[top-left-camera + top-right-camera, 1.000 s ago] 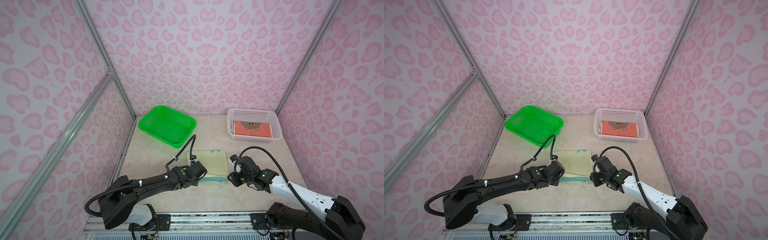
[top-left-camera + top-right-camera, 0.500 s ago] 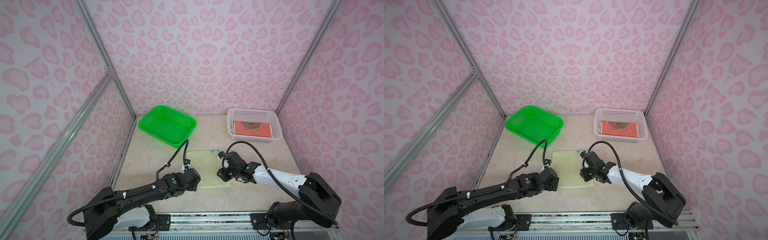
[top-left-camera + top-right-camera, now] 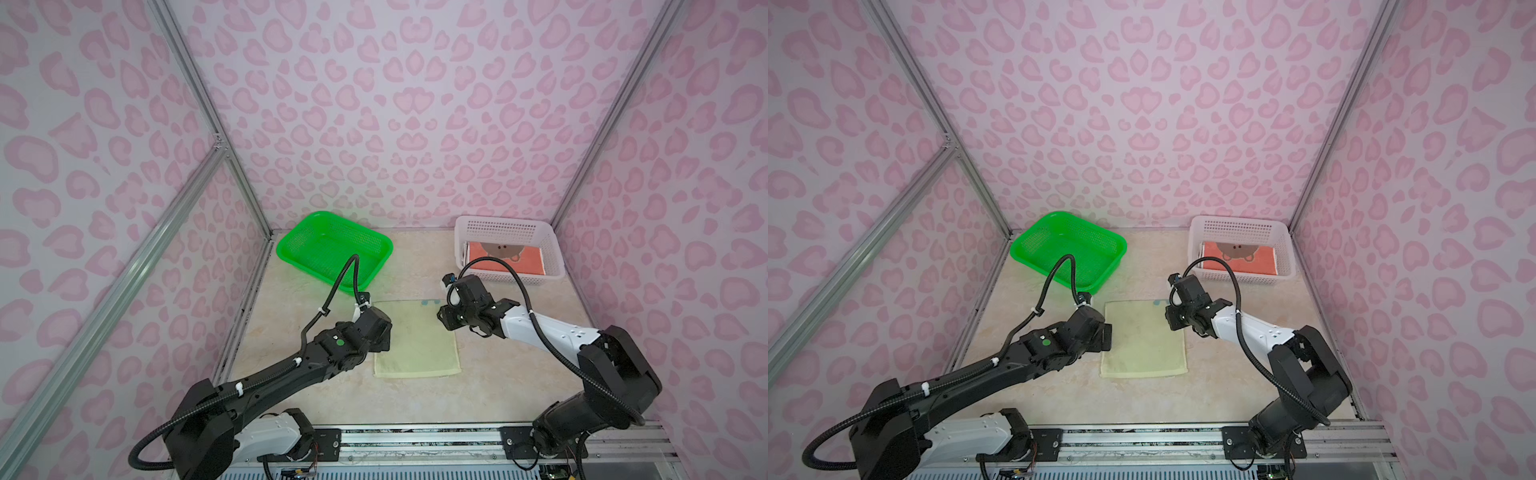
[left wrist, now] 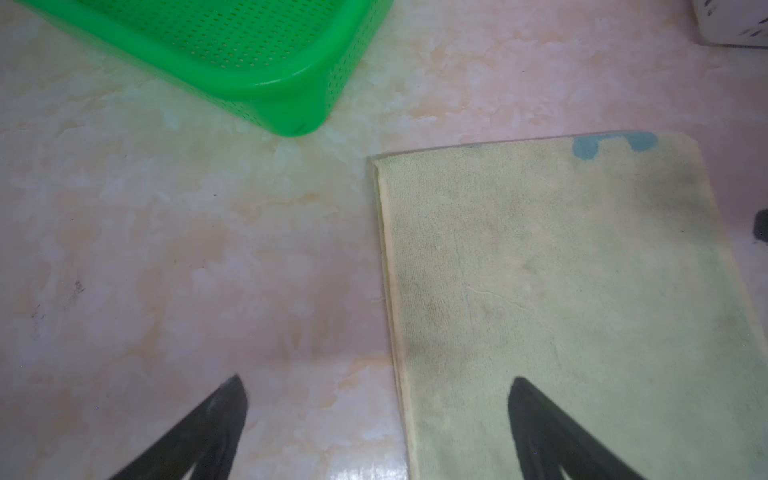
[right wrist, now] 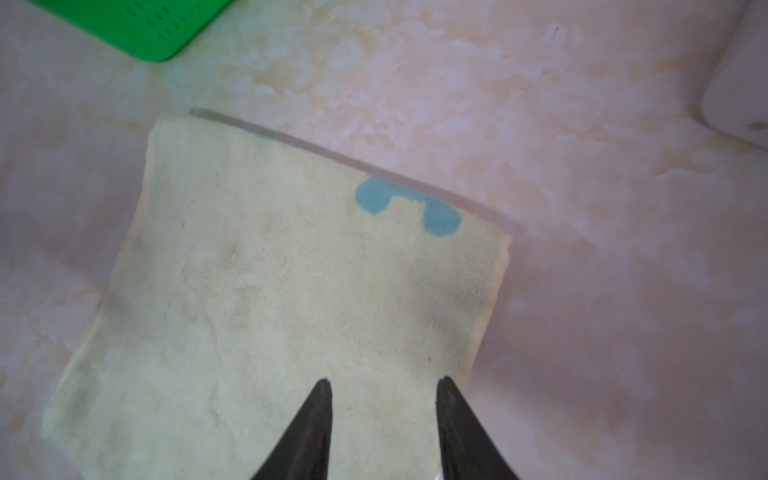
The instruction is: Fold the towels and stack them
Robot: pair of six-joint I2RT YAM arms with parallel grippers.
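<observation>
A pale yellow towel (image 3: 417, 338) (image 3: 1144, 341) with a teal mark at its far edge lies folded flat in the middle of the table. My left gripper (image 4: 378, 380) (image 3: 384, 328) is open at its left edge, one finger over the towel (image 4: 582, 270) and the other over bare table. Partly open, my right gripper (image 5: 384, 379) (image 3: 444, 322) hovers over the towel (image 5: 291, 299) near its right edge and holds nothing. An orange towel with a brown bear (image 3: 505, 257) (image 3: 1239, 257) lies in the white basket (image 3: 505, 226) (image 3: 1237, 224).
A green perforated basket (image 3: 334, 247) (image 3: 1069, 245) stands at the back left, its near corner (image 4: 291, 104) just beyond the yellow towel. Pink patterned walls close in the table on three sides. The arms' base rail (image 3: 415, 436) runs along the front.
My left gripper has opened and let go of the yellow towel, which now lies flat. My right gripper has moved from the towel's near right corner toward its far end.
</observation>
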